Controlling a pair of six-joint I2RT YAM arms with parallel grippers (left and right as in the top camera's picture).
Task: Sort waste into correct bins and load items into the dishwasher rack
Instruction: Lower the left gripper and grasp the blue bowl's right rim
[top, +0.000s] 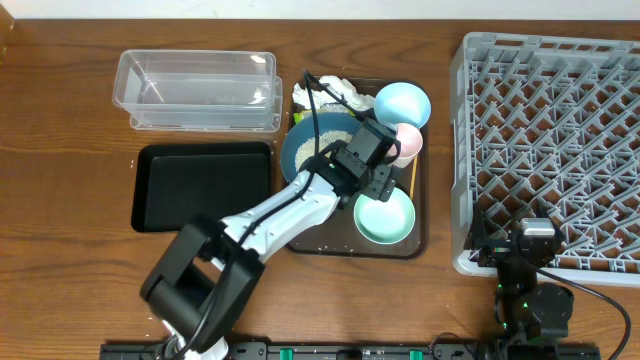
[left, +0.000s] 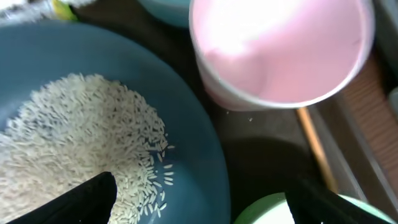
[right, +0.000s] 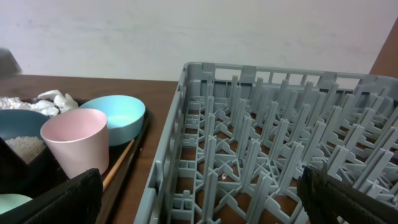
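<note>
My left gripper (top: 383, 170) (left: 208, 205) hangs open over the right rim of the dark blue plate (left: 186, 124), one finger above the rice (left: 81, 143), the other above the mint bowl (left: 273, 208). It holds nothing. The pink cup (left: 280, 50) stands just beyond it, with the yellowish stick (left: 317, 149) beside the cup. Tissue (top: 325, 92) and a yellow-green wrapper (left: 62, 9) lie at the plate's far side, near the blue bowl (top: 402, 103). My right gripper (top: 535, 245) (right: 202, 205) stays open and empty at the near edge of the grey rack (top: 555, 150) (right: 261, 137).
A clear tub (top: 195, 90) and a black tray (top: 200, 185) sit left of the brown serving tray (top: 420, 240) that carries the dishes. The rack fills the table's right side. My left arm stretches diagonally from the front edge across the serving tray.
</note>
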